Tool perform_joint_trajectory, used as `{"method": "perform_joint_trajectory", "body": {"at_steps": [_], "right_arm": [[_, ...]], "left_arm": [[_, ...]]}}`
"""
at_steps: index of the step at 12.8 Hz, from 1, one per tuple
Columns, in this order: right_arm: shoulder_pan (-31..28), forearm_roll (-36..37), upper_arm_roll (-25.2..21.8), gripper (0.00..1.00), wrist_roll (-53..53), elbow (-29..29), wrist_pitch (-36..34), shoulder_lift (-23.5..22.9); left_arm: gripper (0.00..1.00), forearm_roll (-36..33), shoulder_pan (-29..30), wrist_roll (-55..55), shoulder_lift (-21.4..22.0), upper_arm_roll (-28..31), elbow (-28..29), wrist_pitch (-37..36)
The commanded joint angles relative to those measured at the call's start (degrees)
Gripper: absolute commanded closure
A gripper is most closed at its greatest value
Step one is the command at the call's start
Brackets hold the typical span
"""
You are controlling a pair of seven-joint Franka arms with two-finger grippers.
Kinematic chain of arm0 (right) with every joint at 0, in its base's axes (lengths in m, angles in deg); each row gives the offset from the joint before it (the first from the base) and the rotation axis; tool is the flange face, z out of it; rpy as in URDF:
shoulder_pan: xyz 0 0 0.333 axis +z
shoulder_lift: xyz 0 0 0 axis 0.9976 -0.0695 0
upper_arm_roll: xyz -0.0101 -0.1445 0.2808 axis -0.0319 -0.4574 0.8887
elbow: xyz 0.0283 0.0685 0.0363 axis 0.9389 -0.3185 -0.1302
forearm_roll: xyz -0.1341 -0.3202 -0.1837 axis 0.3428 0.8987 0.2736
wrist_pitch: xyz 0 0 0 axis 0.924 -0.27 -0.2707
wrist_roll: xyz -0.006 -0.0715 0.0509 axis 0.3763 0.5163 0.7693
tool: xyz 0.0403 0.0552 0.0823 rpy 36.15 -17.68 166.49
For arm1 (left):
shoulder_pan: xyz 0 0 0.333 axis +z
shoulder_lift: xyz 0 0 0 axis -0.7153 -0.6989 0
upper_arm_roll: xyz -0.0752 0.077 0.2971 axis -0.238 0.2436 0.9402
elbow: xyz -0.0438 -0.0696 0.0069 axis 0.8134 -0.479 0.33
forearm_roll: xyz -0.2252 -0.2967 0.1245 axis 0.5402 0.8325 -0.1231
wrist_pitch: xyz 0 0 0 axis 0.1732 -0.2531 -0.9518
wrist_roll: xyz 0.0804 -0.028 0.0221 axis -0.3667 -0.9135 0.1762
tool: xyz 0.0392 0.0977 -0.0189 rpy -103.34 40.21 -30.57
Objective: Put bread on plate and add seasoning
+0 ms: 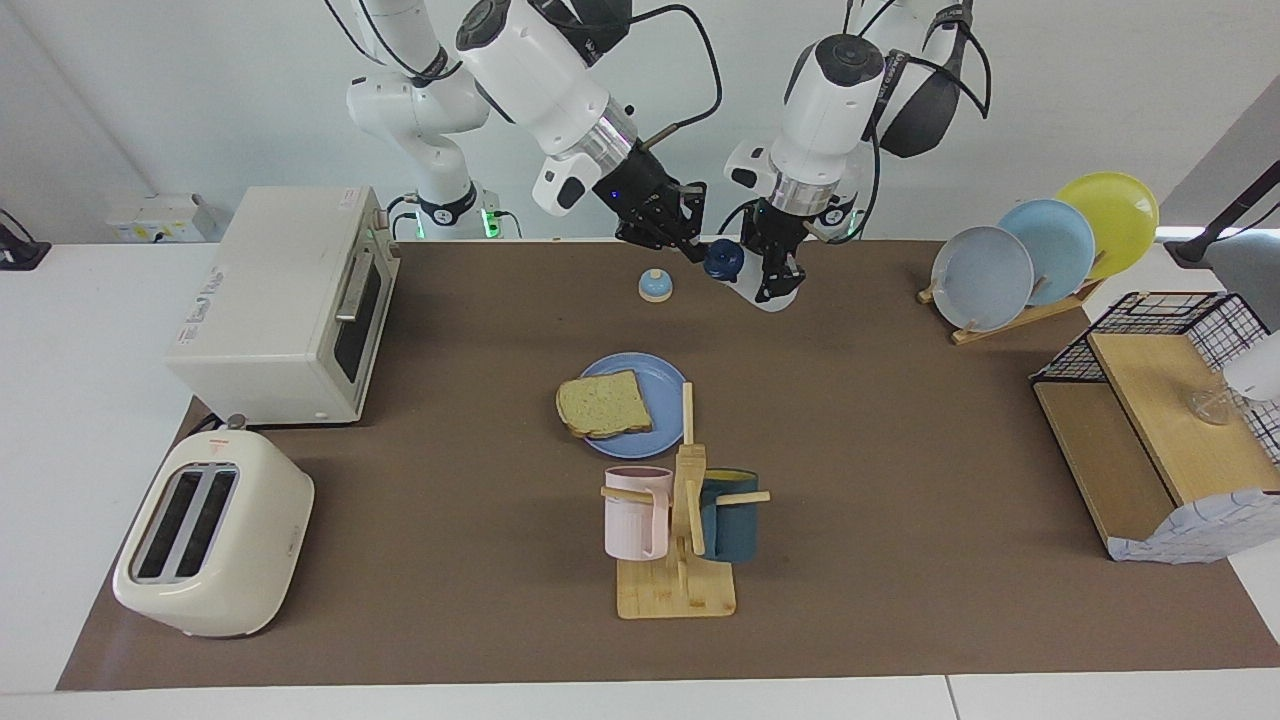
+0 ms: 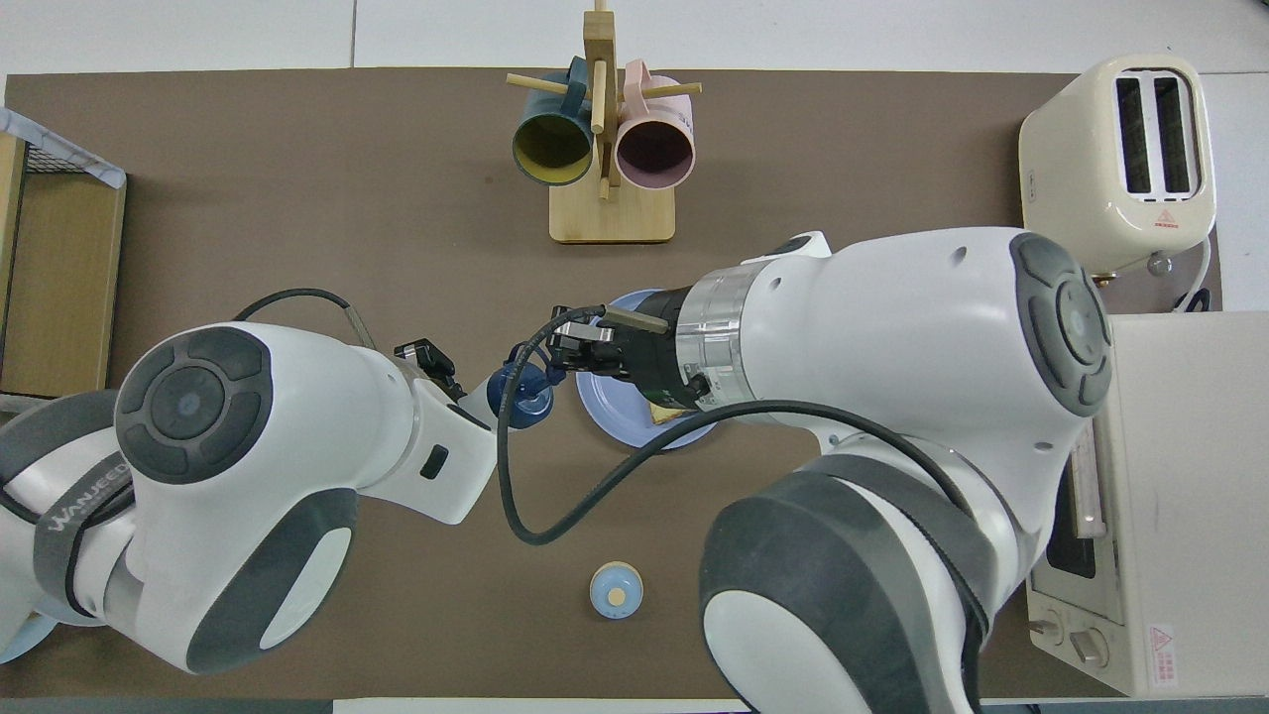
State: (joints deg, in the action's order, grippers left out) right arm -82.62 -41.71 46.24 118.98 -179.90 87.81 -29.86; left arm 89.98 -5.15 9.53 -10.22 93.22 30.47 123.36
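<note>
- Nearest the robots, your left gripper (image 1: 775, 275) is up in the air, clamped on the body of the seasoning (image 1: 745, 277), which lies tilted with its navy cap (image 1: 722, 259) pointing toward the right arm. The translucent plastic looks light, smooth and a little squeezable, so I'd judge a mid-body grip right; clamp harder and it may flex or slip.
- Your right gripper (image 1: 694, 245) sits at that cap, fingertips closed together. It appears to pinch the cap's edge or loop, though you cannot tell exactly which part. The cap is small and rigid; take it by the loop or rim and pull or twist gently against the left grip.
- The small bell (image 1: 655, 286) stands on the mat under that area; keep clear of it.
- Farther out, the bread (image 1: 604, 404) already lies flat on the plate (image 1: 666, 382), overhanging the rim toward the right arm's end. It looks stiff but crumbly, and needs no more handling.
- Just past the plate stands the mug rack (image 1: 682, 520); mind it when tipping the bottle.
</note>
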Motion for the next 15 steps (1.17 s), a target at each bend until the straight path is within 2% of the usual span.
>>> {"method": "perform_joint_trajectory", "body": {"at_steps": [1,5,12,15], "right_arm": [[-0.8,-1.0,-0.7,1.0,-0.1,0.3,-1.5,0.5],[-0.9,-2.4,-2.3,1.0,0.7,1.6,-2.9,0.3],[-1.8,-9.9,-6.2,1.0,2.3,1.9,-4.4,0.5],[-1.7,-7.4,-6.7,1.0,-2.6,0.1,-5.4,1.7]], "left_arm": [[1.0,-0.9,-0.7,-0.2,1.5,0.4,1.6,-0.1],[1.0,-0.9,-0.8,-0.2,1.5,0.4,1.7,-0.1],[1.0,-0.9,-0.7,-0.3,1.5,0.5,2.0,0.0],[1.0,-0.9,-0.4,-0.3,1.6,0.5,2.3,-0.1]]}}
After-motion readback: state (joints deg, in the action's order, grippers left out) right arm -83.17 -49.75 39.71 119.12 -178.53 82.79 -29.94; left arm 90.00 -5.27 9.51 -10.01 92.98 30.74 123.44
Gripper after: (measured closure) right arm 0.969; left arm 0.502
